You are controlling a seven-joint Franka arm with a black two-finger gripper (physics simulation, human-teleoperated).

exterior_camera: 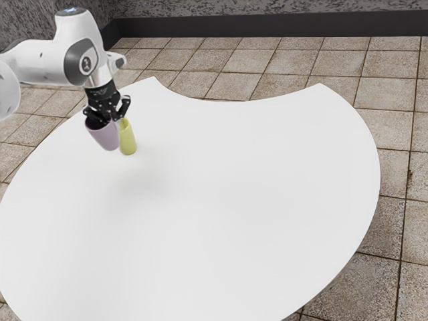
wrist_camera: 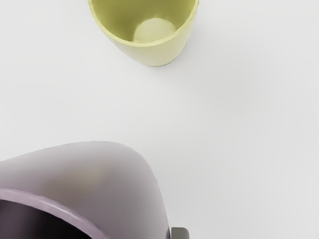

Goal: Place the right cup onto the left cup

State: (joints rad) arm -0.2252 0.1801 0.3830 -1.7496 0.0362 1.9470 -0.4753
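Near the table's far left part in the exterior view, my gripper is shut on the purple cup, which hangs tilted beneath it. Just to the exterior view's right of that cup is the yellow-green cup, standing on the table. In the wrist view the purple cup looms large at the lower edge, with a grey fingertip against its side. The yellow-green cup is apart from it there, its open mouth facing up. The other finger is hidden.
A white table with a curved edge and a scooped far side lies under both cups. Around it is a tiled floor, with a dark skirting along the wall behind. A soft shadow falls on the tabletop near the cups.
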